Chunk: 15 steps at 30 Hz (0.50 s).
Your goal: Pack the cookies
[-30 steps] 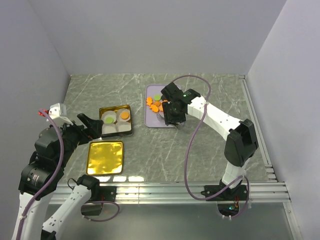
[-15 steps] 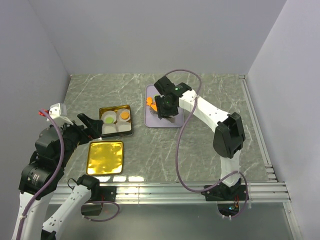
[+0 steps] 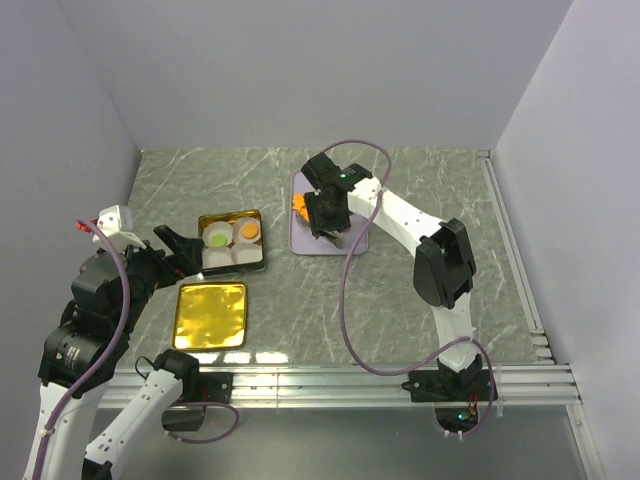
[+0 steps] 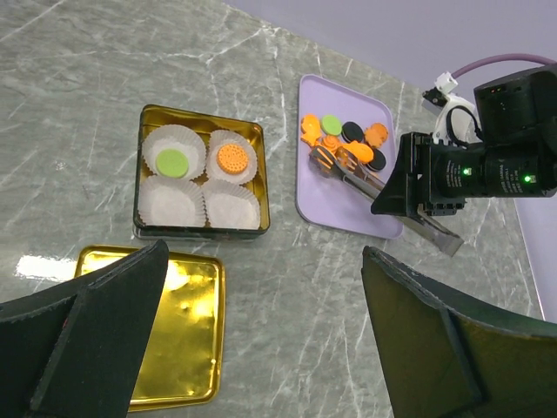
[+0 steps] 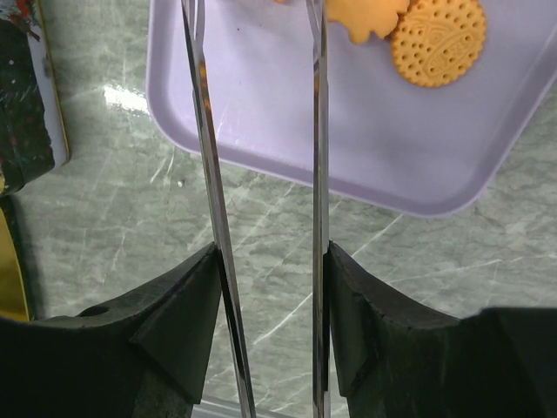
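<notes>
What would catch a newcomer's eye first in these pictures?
Probably the bright cookies gathered at the far end of the lavender tray, with metal tongs held over it in the fingers of the right gripper. Next, the gold tin to its left: four white paper cups, two holding a cookie.

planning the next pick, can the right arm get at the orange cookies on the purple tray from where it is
Probably yes. The right gripper holds tongs with their blades apart. The tips are over the purple tray, right by the orange cookies, and nothing lies between them.
</notes>
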### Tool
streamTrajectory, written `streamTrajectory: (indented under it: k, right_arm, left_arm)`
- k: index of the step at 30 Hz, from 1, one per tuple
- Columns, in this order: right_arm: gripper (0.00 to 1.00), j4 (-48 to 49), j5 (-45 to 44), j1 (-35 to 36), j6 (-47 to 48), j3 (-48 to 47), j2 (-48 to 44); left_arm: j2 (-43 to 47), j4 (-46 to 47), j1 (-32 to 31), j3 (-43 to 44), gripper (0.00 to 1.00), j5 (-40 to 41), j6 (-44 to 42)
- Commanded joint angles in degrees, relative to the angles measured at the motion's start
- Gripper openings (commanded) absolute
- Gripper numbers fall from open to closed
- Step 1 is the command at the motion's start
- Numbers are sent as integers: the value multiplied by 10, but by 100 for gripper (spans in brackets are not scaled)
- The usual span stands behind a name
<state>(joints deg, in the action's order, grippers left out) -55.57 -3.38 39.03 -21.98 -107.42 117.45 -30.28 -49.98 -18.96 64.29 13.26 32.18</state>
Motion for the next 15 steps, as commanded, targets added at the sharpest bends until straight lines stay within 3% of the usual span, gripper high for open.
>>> streamTrajectory:
  k: [1,11,15]
  right_arm:
    - [56,-8,0,3,6,-31,9]
    - [49,-10,-10,3,3,-19,7]
    - [40,-20,-15,3,0,-24,2]
  left_arm:
    - [-3,27,-2,4,99,19,-13]
    - [-1,24,-1,4,99,31,-25]
    - [-2,29,-2,0,99,28,-28]
